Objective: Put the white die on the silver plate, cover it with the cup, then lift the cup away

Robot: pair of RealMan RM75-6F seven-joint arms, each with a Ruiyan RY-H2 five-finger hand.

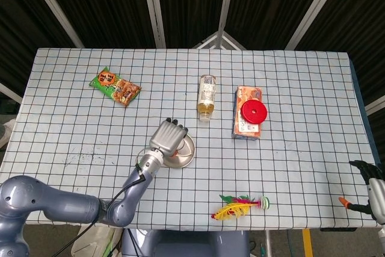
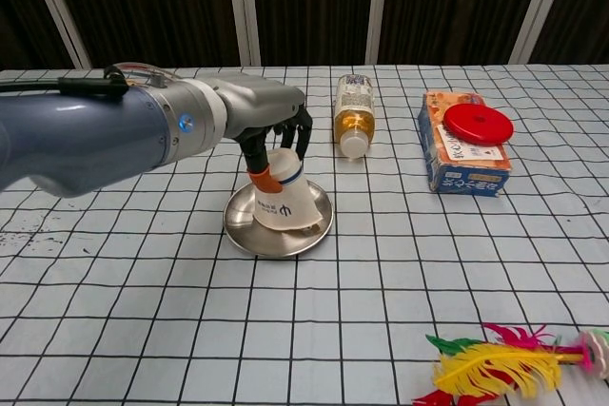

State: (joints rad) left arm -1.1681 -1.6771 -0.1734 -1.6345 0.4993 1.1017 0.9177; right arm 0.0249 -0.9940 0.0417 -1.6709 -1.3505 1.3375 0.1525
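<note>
While my left hand (image 2: 276,140) grips the cup (image 2: 283,200) from above, other things lie scattered over the checked tablecloth (image 1: 301,88). Just beyond the silver plate (image 2: 314,232), slightly to the right of it, a drink bottle (image 2: 352,115) lies on its side, cap toward me. Right of that sits an orange box (image 2: 460,157) with a red disc (image 2: 478,125) on top. At the far left lies a snack packet (image 1: 115,86), well apart from everything else. Near the front edge, right of the plate, lies a feathered shuttlecock (image 2: 500,368). None of these touch the plate or crowd it.

My fingers (image 2: 297,130) wrap around the cup's narrow base, which points up and slightly left; the cup is upside down, tilted, its wide mouth down over the plate's middle. Whether its rim rests fully on the plate I cannot tell. The white die is hidden from both views; I cannot tell where it lies.

My left arm (image 2: 95,140) reaches in from the near left, forearm running roughly level over the table, wrist bent so the hand comes down onto the cup.

My right hand (image 1: 373,188) hangs off the near right corner of the table, holding nothing, fingers apart.
</note>
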